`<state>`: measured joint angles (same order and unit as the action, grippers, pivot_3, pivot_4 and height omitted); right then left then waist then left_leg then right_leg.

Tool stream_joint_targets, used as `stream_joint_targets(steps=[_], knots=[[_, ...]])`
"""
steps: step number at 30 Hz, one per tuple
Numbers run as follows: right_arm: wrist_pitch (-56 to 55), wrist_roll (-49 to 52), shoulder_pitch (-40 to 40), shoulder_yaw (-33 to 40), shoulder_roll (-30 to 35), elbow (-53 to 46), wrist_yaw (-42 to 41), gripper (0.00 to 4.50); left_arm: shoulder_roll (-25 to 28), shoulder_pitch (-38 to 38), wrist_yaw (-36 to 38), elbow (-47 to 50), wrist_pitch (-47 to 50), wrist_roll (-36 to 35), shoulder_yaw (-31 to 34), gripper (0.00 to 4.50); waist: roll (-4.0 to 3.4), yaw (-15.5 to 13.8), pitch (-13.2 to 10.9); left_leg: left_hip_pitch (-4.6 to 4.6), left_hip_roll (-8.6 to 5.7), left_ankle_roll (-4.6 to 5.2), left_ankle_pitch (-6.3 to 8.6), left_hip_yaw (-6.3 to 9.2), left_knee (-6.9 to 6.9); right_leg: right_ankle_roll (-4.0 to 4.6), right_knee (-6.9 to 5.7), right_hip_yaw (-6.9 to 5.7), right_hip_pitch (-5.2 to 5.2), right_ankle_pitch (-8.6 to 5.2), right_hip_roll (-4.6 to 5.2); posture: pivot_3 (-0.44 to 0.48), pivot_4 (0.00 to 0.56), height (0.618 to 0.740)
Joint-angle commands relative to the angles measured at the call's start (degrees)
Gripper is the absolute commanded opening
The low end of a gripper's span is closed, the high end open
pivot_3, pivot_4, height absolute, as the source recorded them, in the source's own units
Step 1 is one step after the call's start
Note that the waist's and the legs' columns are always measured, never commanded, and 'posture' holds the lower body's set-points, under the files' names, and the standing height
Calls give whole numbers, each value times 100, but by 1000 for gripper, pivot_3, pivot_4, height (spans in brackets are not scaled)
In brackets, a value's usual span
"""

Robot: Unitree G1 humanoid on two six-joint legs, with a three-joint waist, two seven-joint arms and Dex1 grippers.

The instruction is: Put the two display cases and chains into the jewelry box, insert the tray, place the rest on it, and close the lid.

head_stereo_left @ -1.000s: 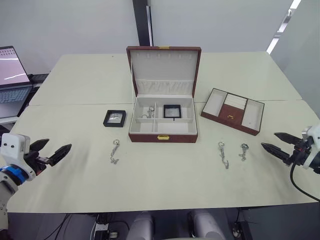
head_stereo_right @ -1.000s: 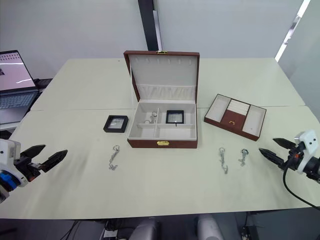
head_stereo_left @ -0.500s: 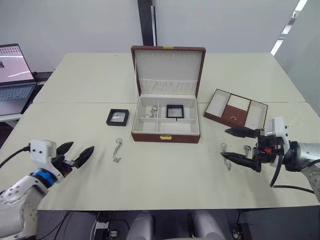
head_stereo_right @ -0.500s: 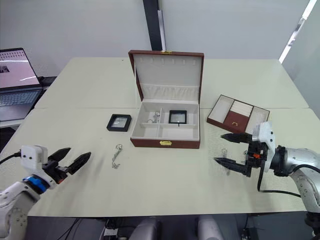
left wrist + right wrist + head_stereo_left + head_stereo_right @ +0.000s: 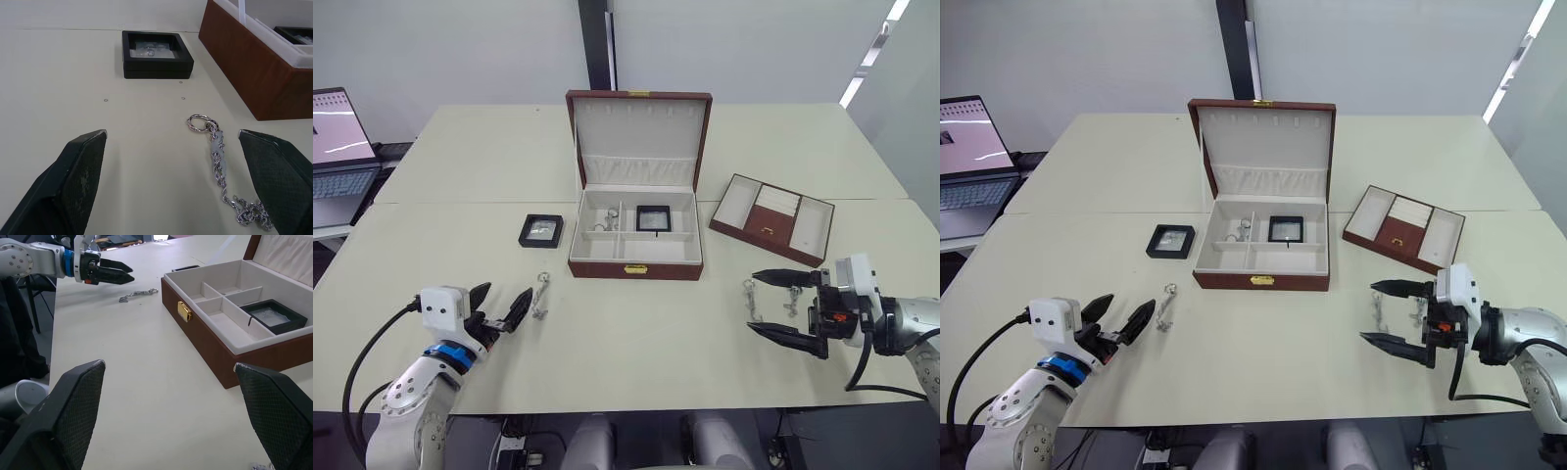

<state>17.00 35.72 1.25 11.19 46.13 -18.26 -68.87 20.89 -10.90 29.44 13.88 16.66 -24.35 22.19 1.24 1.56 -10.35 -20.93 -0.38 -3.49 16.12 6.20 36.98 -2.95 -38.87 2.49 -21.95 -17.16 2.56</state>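
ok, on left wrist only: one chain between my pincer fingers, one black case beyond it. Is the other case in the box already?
Observer: Yes. The second display case lies in the rear right compartment of the jewelry box.
Operator: Any other chains out?
Observer: Two more chains lie on the table to the right of the box, close by the open right pincer.
Operator: And the tray?
Observer: The tray sits on the table to the right of the box, not inserted yet.
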Motion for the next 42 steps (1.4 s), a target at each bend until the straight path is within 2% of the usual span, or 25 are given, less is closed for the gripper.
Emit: stream_joint_targets(steps=[1, 10, 17, 23, 32, 42], knots=[[-221, 52, 35, 197, 11, -9, -147, 4500, -126, 3, -264, 356, -106, 91, -154, 4473, 0, 1, 0, 1, 0, 0, 0, 0, 0, 0, 0, 1, 0, 0, 0, 0, 150, 740], [-564, -190, 275, 309, 128, 452, -403, 4500, -551, -3, -789, 593, -196, 387, -658, 4473, 2, -4, -1, 4, -3, 0, 0, 1, 2, -1, 1, 0, 9, 0, 0, 0, 150, 740], [-958, -320, 472, 501, 59, 915, -459, 4500, -620, 125, -907, 329, -410, 480, -715, 4473, 2, -3, -1, 8, -2, 0, 0, 1, 1, 0, 3, -1, 14, 0, -2, 0, 150, 740], [-946, -294, 450, 463, 47, 815, -354, 4500, -683, 159, -992, -50, -596, 662, -794, 4473, 2, 2, -1, 12, -2, 0, 0, 2, 1, 0, 3, -1, 18, 0, -3, 0, 150, 740], [-734, -229, 348, 387, 80, 607, -252, 4500, -447, 345, -1068, -307, -165, 977, -1034, 4473, -6, -5, 4, 14, -3, 0, 0, 3, 1, -1, 4, -2, 22, 0, -2, 0, 150, 740], [-469, -179, 277, 399, 111, 465, -219, 4500, -298, 384, -1158, 102, 969, 1013, -1338, 4473, -25, -5, 15, 15, -5, 0, 0, 5, 1, -1, 5, -3, 25, 0, 0, 0, 150, 740]])
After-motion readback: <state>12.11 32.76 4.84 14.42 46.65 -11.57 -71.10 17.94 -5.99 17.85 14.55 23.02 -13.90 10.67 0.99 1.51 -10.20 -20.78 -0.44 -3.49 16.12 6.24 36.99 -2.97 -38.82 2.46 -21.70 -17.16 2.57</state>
